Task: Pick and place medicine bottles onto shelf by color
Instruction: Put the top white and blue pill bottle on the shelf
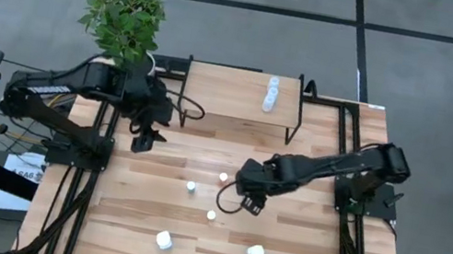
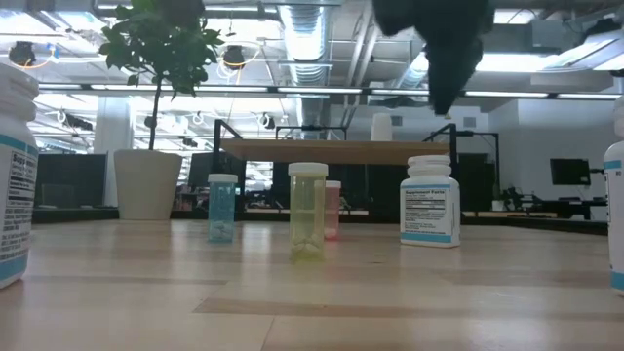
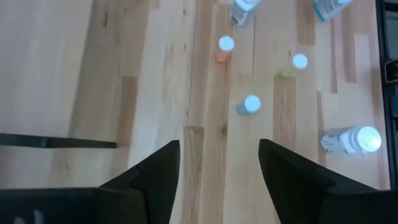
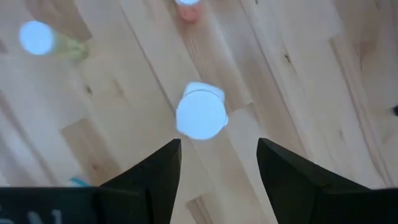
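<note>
Right gripper point(image 1: 248, 204) hovers with fingers apart over a white-capped bottle point(image 4: 201, 114) well in front of the shelf point(image 1: 232, 93), probably lining up a grab, while the left gripper point(image 1: 144, 140), also open and empty, waits nearer the shelf.

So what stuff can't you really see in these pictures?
- Low view: the big bottle is cut off by the picture's edge.
- Low view: the pink bottle is half hidden behind the yellow bottle.
- High view: the two bottles on the shelf are too small to tell colors.
</note>
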Controlling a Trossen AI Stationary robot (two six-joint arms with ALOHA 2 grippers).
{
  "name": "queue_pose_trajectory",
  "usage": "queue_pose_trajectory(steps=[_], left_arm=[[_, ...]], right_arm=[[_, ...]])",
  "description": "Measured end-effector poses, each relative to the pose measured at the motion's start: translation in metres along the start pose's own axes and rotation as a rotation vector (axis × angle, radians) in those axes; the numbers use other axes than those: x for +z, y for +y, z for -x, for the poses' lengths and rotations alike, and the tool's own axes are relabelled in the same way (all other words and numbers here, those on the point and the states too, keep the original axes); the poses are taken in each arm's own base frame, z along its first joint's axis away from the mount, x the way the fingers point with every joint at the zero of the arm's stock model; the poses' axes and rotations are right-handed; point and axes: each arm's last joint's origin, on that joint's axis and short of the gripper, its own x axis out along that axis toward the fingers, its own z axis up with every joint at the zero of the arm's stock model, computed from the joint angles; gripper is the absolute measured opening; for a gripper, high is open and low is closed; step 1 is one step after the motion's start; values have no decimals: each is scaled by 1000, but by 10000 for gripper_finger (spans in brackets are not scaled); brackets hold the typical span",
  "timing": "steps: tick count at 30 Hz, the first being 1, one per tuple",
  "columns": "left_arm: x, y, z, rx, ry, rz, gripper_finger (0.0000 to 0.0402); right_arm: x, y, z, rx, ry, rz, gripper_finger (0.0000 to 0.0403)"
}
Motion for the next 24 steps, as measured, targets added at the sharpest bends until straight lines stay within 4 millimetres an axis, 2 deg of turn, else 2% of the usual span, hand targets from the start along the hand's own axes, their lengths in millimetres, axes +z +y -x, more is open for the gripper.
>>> queue_pose_trajectory(steps=[8, 12, 19, 24], left_arm=[[-4, -4, -9, -12, 26, -12, 206], [-4, -4, -9, -12, 23, -16, 206], [-3, -4, -9, -12, 16, -29, 206], [-3, -4, -9, -12, 15, -29, 206]], right_arm=[[16, -2, -37, -30, 82, 33, 240], [18, 0, -40, -3, 93, 31, 244], [18, 1, -32, 41, 59, 15, 245], [21, 3, -45, 19, 85, -9, 245]])
